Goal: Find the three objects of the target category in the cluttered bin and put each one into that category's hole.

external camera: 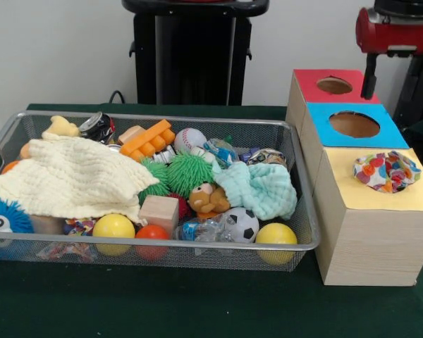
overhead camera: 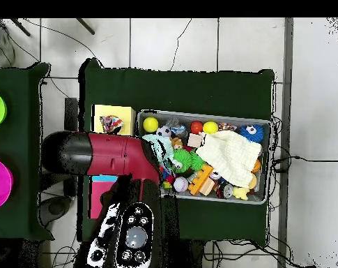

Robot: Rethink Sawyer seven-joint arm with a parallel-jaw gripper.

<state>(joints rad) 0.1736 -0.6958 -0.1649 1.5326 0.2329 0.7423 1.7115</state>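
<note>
Wire bin [external camera: 304,211] on green desk [external camera: 197,303], full of toys. Colourful cloth [external camera: 386,171] lies bunched on yellow box top [external camera: 381,193], over hole. Red arm [overhead camera: 105,155] above boxes; finger visible, gripper open.

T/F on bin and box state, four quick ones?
1. A patterned cloth sits at the hole in the yellow box top. True.
2. The red-topped hole is plugged with a ball. False: it is open and nothing sits in it.
3. A pale yellow cloth covers part of the wire bin. True.
4. The soccer ball lies outside the bin. False: it is inside, near the front wall.
</note>
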